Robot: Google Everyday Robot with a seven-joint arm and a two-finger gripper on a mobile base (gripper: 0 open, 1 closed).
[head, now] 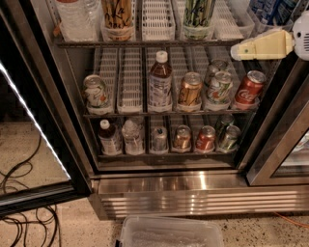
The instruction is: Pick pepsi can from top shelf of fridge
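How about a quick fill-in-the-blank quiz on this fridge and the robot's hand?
1. The gripper hangs at the ____ side of the picture, in front of the fridge.
2. The red Coca-Cola can stands on the ____ of the three shelves.
3. The pepsi can on the top shelf is ____ in colour.
4. The tall bottle beside the cans has a ____ cap.

Missing words: right; middle; blue; white.
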